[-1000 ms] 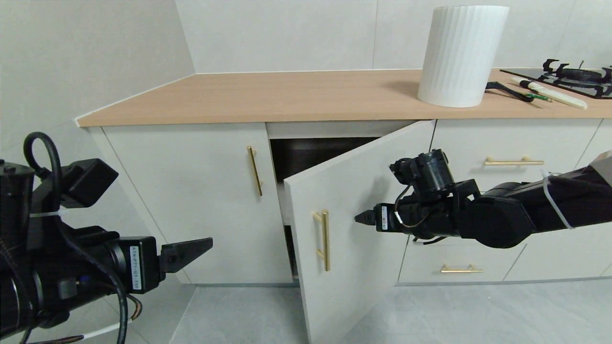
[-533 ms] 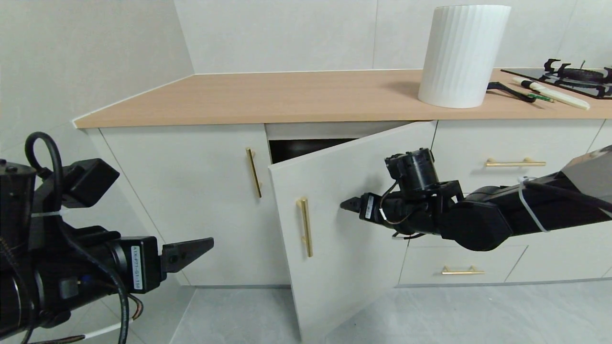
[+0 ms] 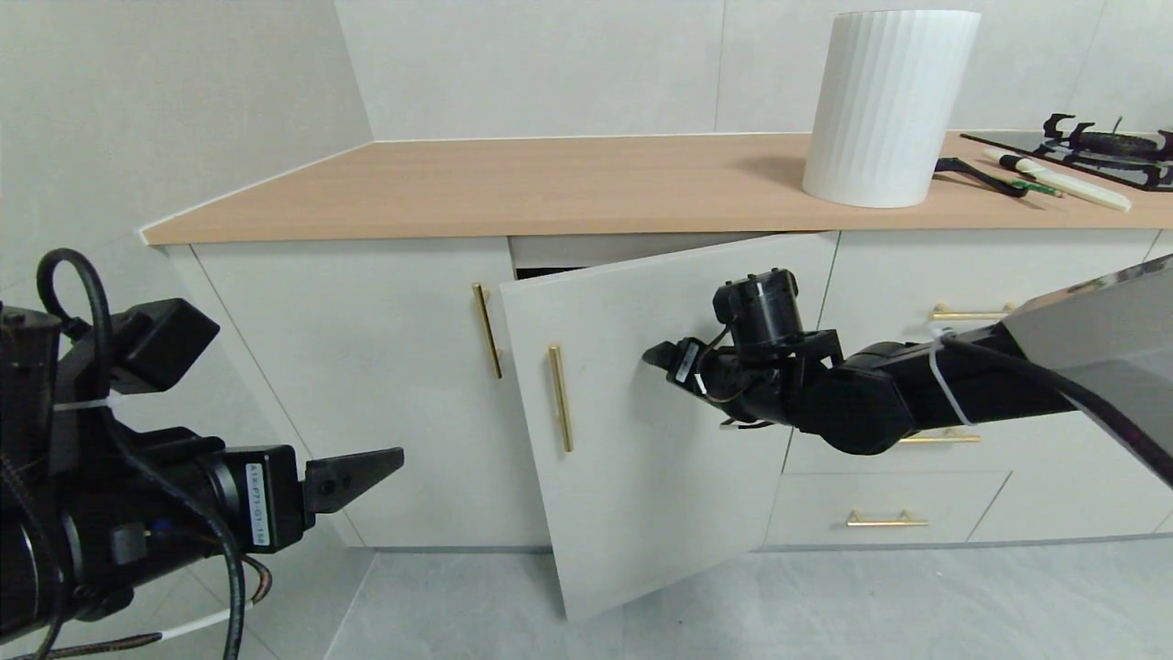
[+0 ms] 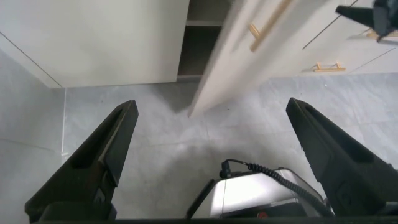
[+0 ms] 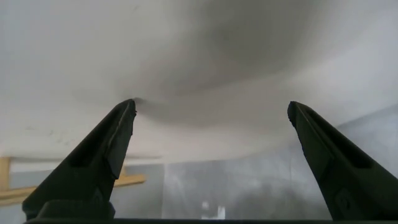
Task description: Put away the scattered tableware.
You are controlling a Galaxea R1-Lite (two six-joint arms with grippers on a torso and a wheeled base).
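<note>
A cabinet door (image 3: 641, 458) with a gold handle (image 3: 560, 399) stands slightly ajar under the wooden countertop (image 3: 513, 183). My right gripper (image 3: 658, 354) is open, its tips against the door's front face, which the right wrist view shows close between the fingers (image 5: 211, 104). Several utensils (image 3: 1035, 176) lie on the counter at the right, beside a tall white ribbed container (image 3: 887, 105). My left gripper (image 3: 362, 469) is open and holds nothing, low at the left over the floor (image 4: 211, 107), apart from the door (image 4: 227, 62).
A closed door with a gold handle (image 3: 487, 328) is left of the ajar one. Drawers with gold handles (image 3: 884, 521) are to the right. A black stove grate (image 3: 1113, 142) sits at the counter's far right. Grey floor lies below.
The cabinet door has swung from well open to nearly closed. My right gripper moved left and up along with it, staying against its face. The left arm barely shifted.
</note>
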